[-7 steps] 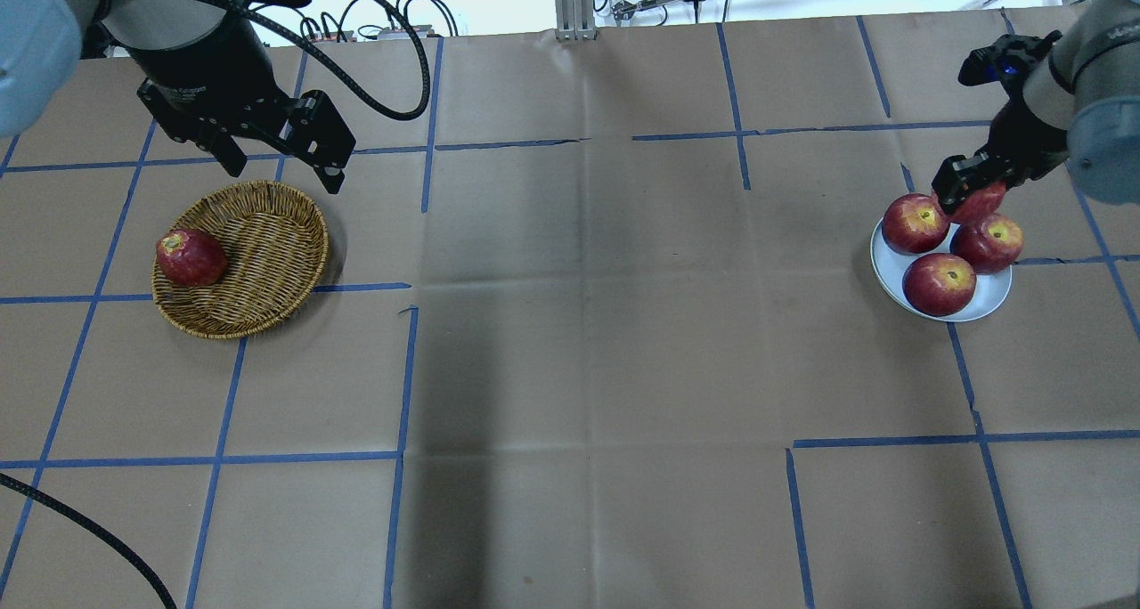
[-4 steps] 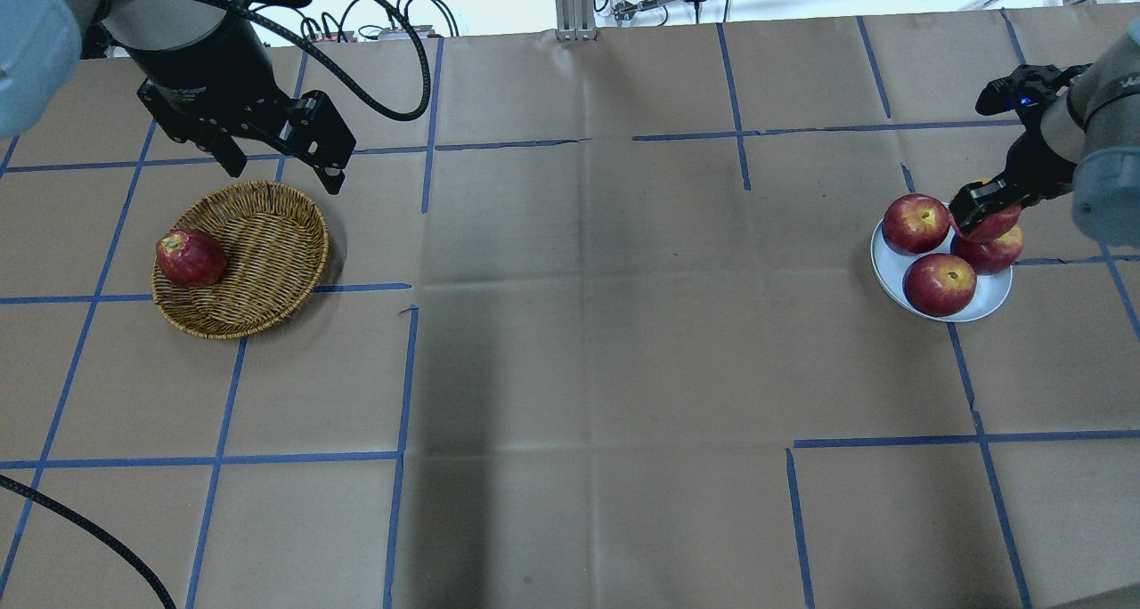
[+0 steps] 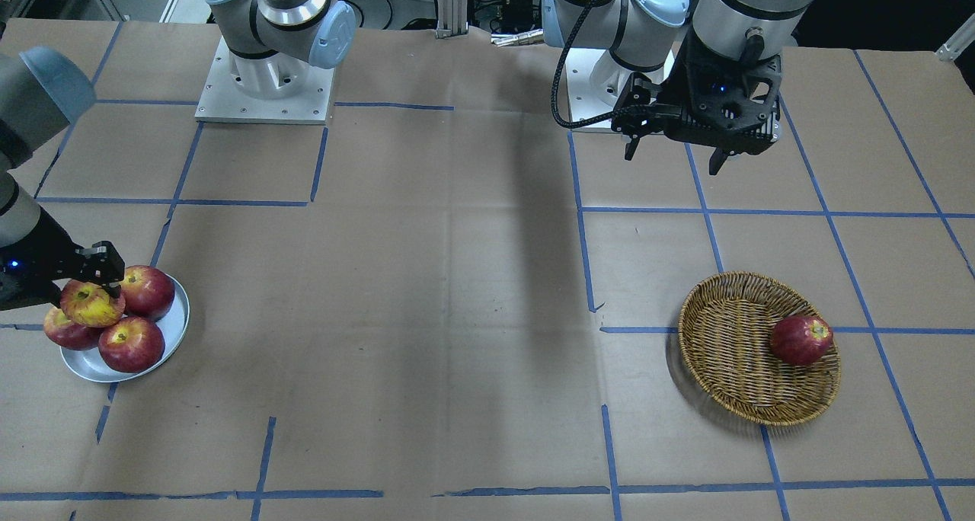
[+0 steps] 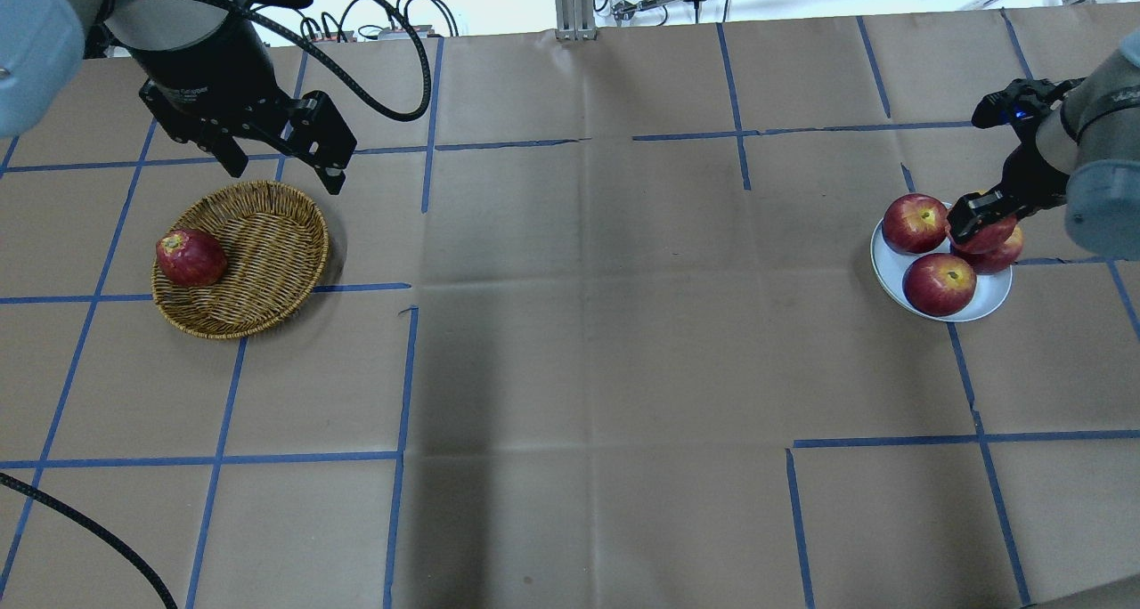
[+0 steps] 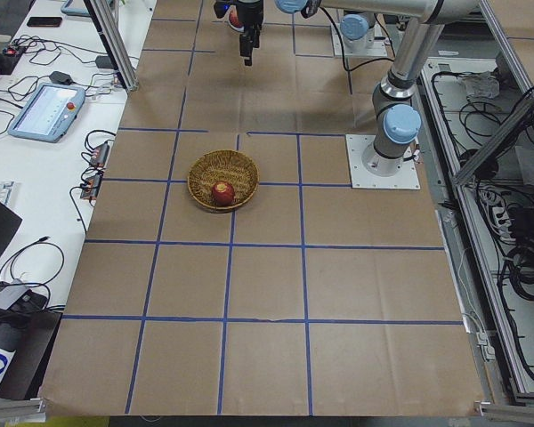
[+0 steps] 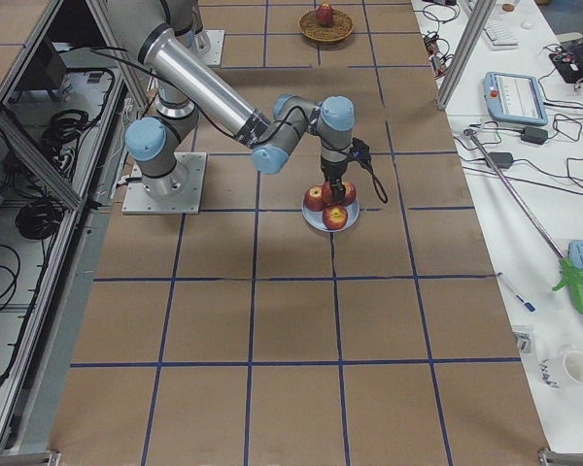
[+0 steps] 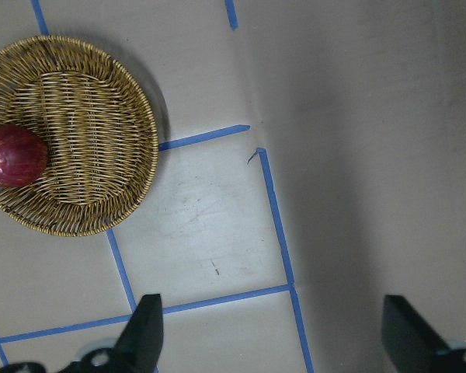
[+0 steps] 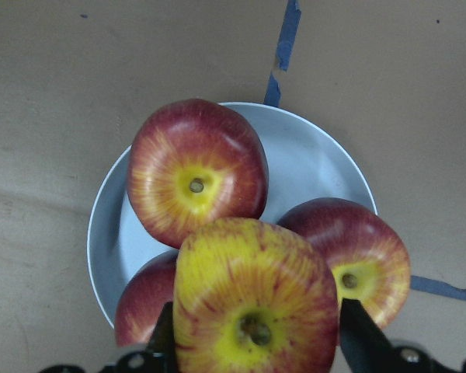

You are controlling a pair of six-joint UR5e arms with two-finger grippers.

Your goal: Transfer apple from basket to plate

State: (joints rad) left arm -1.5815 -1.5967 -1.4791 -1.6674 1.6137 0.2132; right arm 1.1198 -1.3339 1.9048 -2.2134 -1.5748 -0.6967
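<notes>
The yellow-orange streaked apple (image 3: 91, 302) sits between the fingers of my right gripper (image 3: 93, 292), which is opening around it. It is over the white plate (image 3: 177, 330), on top of three darker red apples there. The right wrist view shows this apple (image 8: 256, 299) close up above the plate (image 8: 311, 155). It also shows in the overhead view (image 4: 985, 231), where the gripper (image 4: 980, 222) is around it over the plate (image 4: 990, 303). The wicker basket (image 4: 267, 244) at the left holds one dark red apple (image 4: 190, 257). My left gripper (image 4: 285, 171) hangs open and empty behind the basket.
Brown paper with blue tape lines covers the table. The basket (image 7: 85, 132) and its dark apple (image 7: 14, 155) lie at the upper left of the left wrist view. Both arm bases (image 3: 263, 87) stand at the table's robot side.
My right gripper has carried the yellow-orange apple a little rightward and nearer, from the plate's far edge to over the apples on it. The left arm has not moved.
</notes>
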